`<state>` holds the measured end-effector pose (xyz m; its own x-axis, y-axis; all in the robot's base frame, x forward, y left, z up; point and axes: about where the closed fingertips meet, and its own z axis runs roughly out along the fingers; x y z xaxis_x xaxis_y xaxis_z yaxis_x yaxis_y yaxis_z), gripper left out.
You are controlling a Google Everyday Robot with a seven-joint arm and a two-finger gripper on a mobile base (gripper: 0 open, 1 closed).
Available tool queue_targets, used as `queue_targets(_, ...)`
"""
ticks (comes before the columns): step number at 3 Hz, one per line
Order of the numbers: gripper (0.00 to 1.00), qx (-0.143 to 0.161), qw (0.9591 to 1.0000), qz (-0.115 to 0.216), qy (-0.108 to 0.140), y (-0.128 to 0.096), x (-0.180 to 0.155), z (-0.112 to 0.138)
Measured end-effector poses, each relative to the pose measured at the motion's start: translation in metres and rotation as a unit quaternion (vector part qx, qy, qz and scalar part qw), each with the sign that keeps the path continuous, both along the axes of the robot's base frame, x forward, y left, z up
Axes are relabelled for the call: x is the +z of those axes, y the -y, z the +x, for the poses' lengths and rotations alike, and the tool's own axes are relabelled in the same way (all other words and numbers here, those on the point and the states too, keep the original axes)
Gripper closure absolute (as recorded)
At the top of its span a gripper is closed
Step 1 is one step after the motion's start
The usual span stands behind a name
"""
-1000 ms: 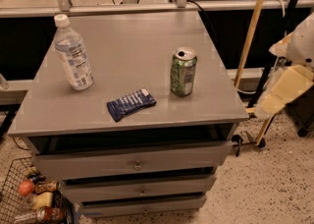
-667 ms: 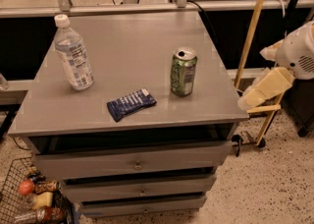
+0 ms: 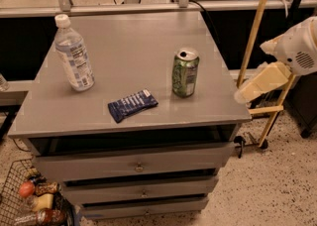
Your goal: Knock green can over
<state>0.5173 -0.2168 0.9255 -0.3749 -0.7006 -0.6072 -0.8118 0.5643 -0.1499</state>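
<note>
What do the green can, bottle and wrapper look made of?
Green can: likely aluminium, with a silver top and printed glossy side. Bottle: clear plastic, see-through, white cap. Wrapper: probably plastic film, flat, dark blue, slight sheen. Gripper is off the right edge of the table, apart from the can.

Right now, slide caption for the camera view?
Green can upright on cabinet; gripper hovers off its edge, not touching.

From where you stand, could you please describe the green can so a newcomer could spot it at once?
On the grey cabinet top, look right of centre, toward the edge where the cream gripper hovers just beyond it. The small green aluminium can stands upright there, shorter than the clear plastic bottle and taller than the flat blue wrapper.
</note>
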Motion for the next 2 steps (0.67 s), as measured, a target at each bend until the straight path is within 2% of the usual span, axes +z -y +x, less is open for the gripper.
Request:
queue_targets(1, 0.00, 0.012, 0.9992, 0.035, 0.010, -0.024, -0.006, 0.010)
queue_targets(2, 0.00, 0.028, 0.9961, 0.079, 0.027, -0.049, -0.008, 0.024)
